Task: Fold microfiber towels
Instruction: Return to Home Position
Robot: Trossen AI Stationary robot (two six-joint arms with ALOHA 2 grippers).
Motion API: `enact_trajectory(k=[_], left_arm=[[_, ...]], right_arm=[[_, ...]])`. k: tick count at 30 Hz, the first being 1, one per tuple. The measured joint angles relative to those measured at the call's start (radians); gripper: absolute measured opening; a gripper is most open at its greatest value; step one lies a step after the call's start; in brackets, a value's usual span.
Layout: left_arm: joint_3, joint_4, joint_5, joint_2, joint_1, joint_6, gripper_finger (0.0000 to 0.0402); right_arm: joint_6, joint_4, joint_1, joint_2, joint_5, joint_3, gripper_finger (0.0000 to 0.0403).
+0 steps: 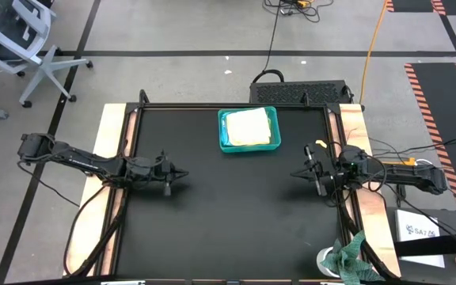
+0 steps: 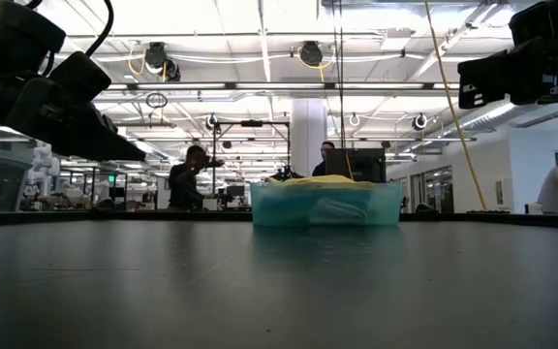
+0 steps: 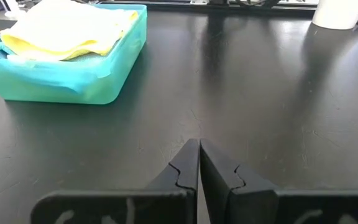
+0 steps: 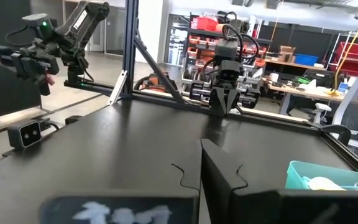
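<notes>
Both arms are hanging low over the matte black tabletop [image 1: 236,222] and facing each other. The left gripper [image 1: 182,172] is hovering over the left half and pointing inward. Its two dark fingers [image 3: 188,165] are pressing flat together with nothing between them. Opposite, the right gripper [image 1: 294,175] is hovering over the right side, and its fingers [image 4: 219,171] are likewise pinching together on empty air. The two tips are well apart, with a broad stretch of tabletop between them.

At the far middle of the table, the folded pale yellow microfiber towel [image 1: 248,127] is lying on top inside the rectangular teal plastic tray [image 1: 248,150], mounding just above the rim. A bluish layer of cloth [image 3: 82,57] is peeking out beneath it.

At the near right corner, a mottled dark green-and-white rag [image 1: 353,257] is lying crumpled on the wooden edge. Far beyond the table, a person [image 2: 190,179] is standing in the room.
</notes>
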Motion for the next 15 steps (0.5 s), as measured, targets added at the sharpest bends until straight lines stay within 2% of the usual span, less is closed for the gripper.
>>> enact_trajectory(k=[8,15], left_arm=[[0.0,0.001,0.0,0.0,0.0,-0.008,0.0017],[0.0,0.003,0.0,0.0,0.0,-0.081,0.0017]], right_arm=[[0.01,0.001,0.0,0.0,0.0,0.0,0.0],[0.01,0.001,0.0,0.0,0.0,0.0,0.0]])
